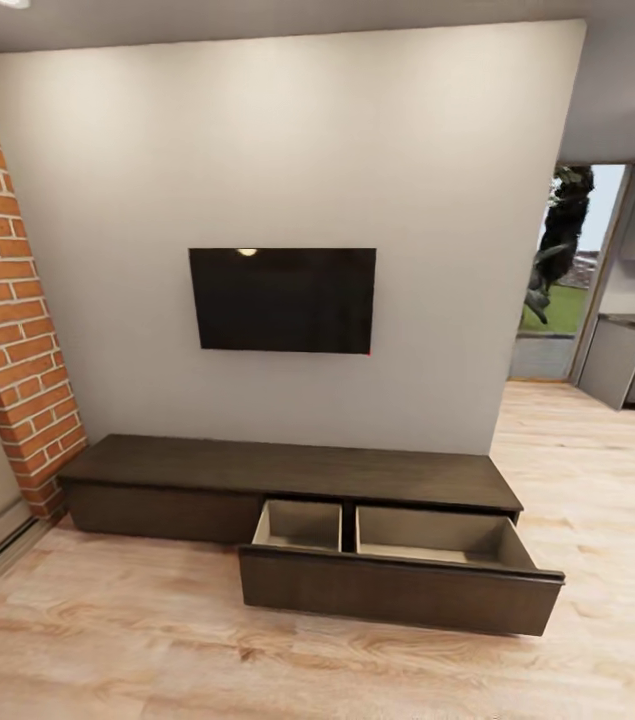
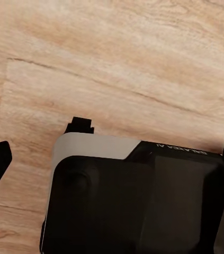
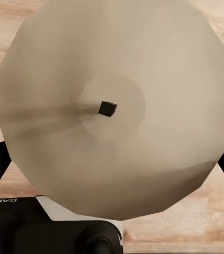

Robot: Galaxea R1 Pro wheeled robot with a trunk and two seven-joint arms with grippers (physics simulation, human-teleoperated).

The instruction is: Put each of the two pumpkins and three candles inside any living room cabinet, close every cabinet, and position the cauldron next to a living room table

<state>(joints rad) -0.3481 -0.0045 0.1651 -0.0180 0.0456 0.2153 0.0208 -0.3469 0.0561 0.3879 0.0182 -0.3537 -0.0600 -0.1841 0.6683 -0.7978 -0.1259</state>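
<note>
I see the cabinet [image 1: 287,480], a long, low dark-brown wood-grain unit, standing against the pale grey wall on the light plank floor [image 1: 157,640]. Its right-hand drawer [image 1: 397,570] is pulled out: wide flat dark front, pale tan inside split into two compartments, both showing bare tan bottoms. A flat black TV [image 1: 282,300] hangs on the wall above. Rough red brick [image 1: 7,300] rises past the cabinet's left end.

My right wrist camera looks down onto a candle [image 3: 117,111]: a faceted, matte grey-beige disc face with a small black wick at its centre. The right gripper [image 3: 112,169] pinches the candle, dark fingertips at either side.

Left gripper [image 2: 109,159]: fingertips spread apart over wood-grain floor and the robot's glossy black-and-white base [image 2: 138,201].
</note>
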